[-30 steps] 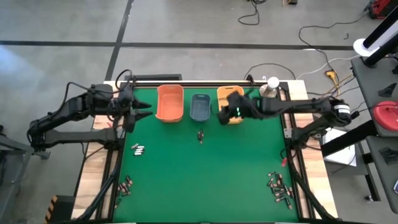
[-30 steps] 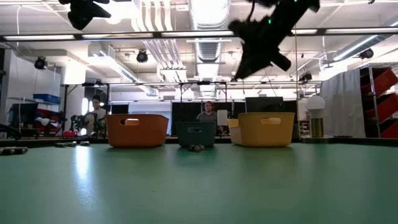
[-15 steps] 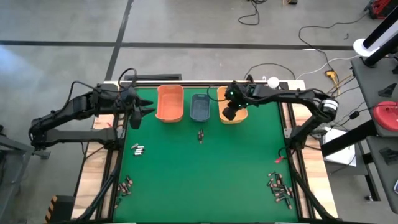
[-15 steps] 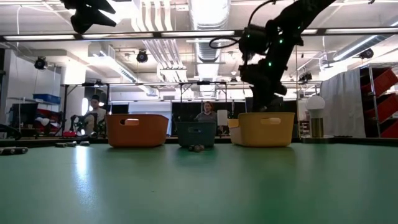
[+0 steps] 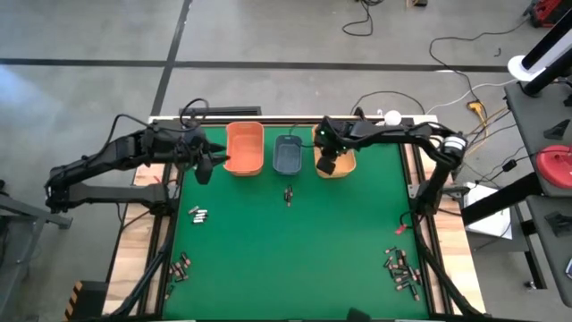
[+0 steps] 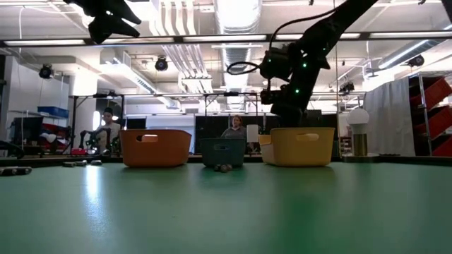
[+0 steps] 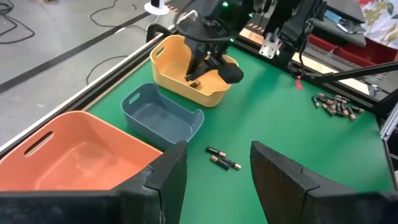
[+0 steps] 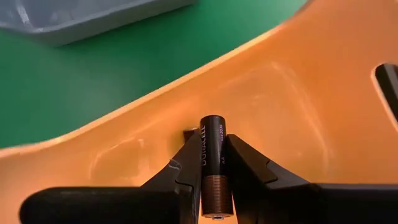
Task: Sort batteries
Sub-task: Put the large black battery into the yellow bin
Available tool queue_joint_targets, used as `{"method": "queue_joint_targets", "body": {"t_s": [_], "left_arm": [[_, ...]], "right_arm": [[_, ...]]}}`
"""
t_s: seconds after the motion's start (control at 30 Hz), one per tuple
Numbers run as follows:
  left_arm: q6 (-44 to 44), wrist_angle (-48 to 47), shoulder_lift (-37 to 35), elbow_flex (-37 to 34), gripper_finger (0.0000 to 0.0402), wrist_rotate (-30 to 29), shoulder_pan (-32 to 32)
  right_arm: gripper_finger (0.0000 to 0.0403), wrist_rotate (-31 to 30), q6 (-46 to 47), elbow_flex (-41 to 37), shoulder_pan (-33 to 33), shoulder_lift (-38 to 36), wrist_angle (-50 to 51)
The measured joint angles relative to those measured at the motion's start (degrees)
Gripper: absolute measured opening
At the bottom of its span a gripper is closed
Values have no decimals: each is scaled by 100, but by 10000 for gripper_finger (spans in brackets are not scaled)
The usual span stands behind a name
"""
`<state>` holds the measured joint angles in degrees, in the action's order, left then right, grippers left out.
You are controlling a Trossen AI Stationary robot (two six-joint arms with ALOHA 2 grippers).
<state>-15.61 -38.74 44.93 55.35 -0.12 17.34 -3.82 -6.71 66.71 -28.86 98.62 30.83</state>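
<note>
Holding a battery [image 8: 212,165], right pincer [image 8: 211,163] over yellow-orange bin [image 8: 298,112].

You're working in a robotics lab or workshop. Bare ducts [image 6: 236,17] and strip lights [image 6: 395,55] cross the top of the level view, with a person [image 6: 235,128] at a desk in mid-frame and metal racks [image 6: 429,113] at the right edge. From above, loose cables [image 5: 465,54] trail over grey concrete (upper right), and the green table [image 5: 295,259] sits on a wooden base [image 5: 143,259].
</note>
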Motion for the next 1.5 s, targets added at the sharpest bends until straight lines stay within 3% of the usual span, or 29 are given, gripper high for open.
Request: {"method": "queue_joint_targets", "body": {"t_s": [0.27,0.5,0.87,1.13,1.5], "left_arm": [[-144,0,111,0,155,2,0],[-248,-2,89,0,155,4,0],[-270,-24,8,0,155,4,0],[-252,-33,-12,0,155,5,0],[-228,-36,-110,0,155,7,0]], "right_arm": [[50,285,-673,806,-263,610,1044],[50,289,-794,1092,-353,1007,1085],[51,276,-470,1106,-407,1248,1084],[75,278,-466,1080,-407,1267,1090],[64,256,-251,1082,-407,1256,1091]]}}
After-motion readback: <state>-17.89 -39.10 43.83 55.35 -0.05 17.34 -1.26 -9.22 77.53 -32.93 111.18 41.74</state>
